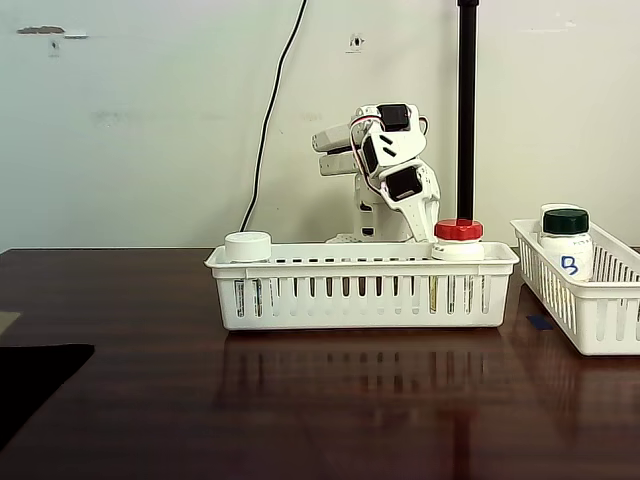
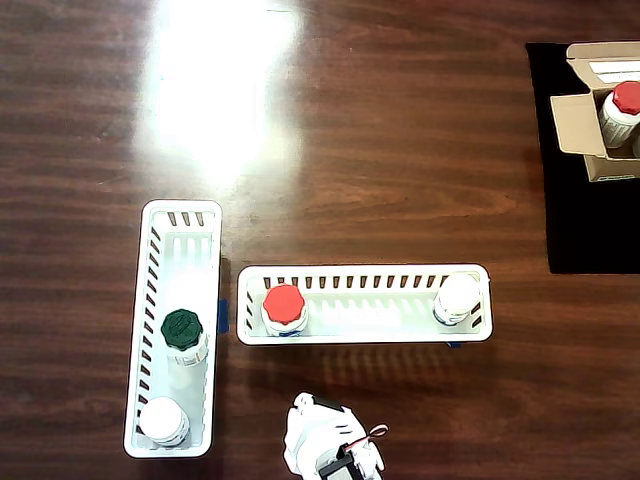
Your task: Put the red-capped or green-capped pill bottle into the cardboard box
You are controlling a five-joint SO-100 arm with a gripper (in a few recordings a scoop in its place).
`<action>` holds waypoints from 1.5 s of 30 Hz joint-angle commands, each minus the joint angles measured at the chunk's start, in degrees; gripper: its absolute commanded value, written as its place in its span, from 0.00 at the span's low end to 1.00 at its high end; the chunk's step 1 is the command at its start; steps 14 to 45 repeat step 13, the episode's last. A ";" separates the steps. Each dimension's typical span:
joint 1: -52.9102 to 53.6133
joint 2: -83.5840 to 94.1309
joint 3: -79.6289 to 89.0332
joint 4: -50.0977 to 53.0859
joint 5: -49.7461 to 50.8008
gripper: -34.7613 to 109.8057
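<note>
In the overhead view, the pill bottle [image 2: 284, 307] is seen standing at the left end of the middle basket [image 2: 365, 338], with the gripper [image 2: 330, 452] folded back just below it. Its fingers are not spread. Far right of that basket, the cardboard box [image 2: 572, 122] is shown holding another red-capped bottle [image 2: 623, 108].

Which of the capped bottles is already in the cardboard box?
The red-capped bottle at the overhead view's top right sits in the cardboard box. The other red-capped one stands in a white basket.
</note>
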 commanded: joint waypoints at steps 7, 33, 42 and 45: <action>0.35 4.75 -0.09 -0.62 -0.62 0.25; 0.35 4.75 -0.09 -0.62 -0.62 0.25; 0.35 4.75 -0.09 -0.62 -0.62 0.25; 0.35 4.75 -0.09 -0.62 -0.62 0.25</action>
